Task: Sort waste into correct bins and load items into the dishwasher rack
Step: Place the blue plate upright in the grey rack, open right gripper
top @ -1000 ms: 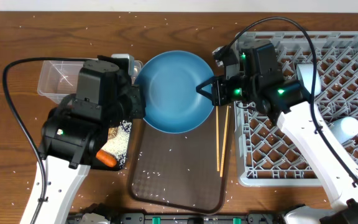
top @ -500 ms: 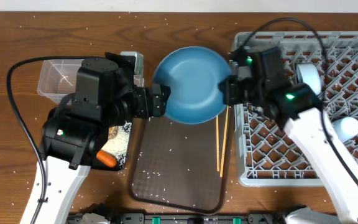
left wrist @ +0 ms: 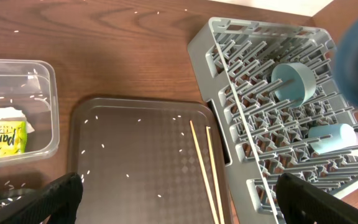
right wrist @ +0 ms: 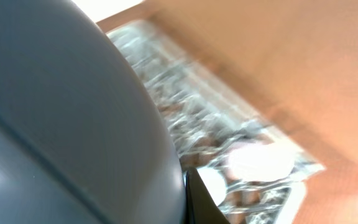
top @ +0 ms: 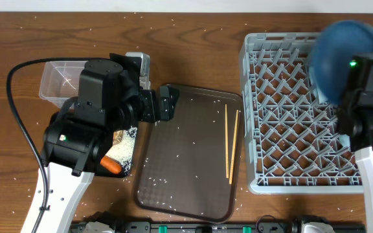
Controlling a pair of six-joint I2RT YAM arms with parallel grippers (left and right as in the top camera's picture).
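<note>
The large blue plate (top: 342, 48), round, smooth and motion-blurred, hangs tilted over the far right corner of the grey dishwasher rack (top: 290, 123), a square plastic lattice with upright pegs by the desk's right edge. The right fingers (right wrist: 199, 202) are pressed together on the plate's rim; in the wrist view the plate's dull blue curve fills the left side and only one dark fingertip shows. A light blue cup (left wrist: 296, 84) lies on its side among the pegs. Just left of the rack, the thin wooden chopsticks (top: 230, 144) lie nearly parallel on the right part of a dark brown tray (top: 186, 188) with a fine textured surface, speckled with white rice grains (top: 173, 184). The left fingers (left wrist: 64, 196) are spread wide above the tray's left edge, gripping nothing. Toward the far left corner a clear plastic tub (top: 54, 81) holds a yellow-green wrapper (left wrist: 2, 138) whose dark lettering seems to read "pandan". An orange carrot (top: 112, 166) lies beside heaped rice, half hidden under the left arm.
</note>
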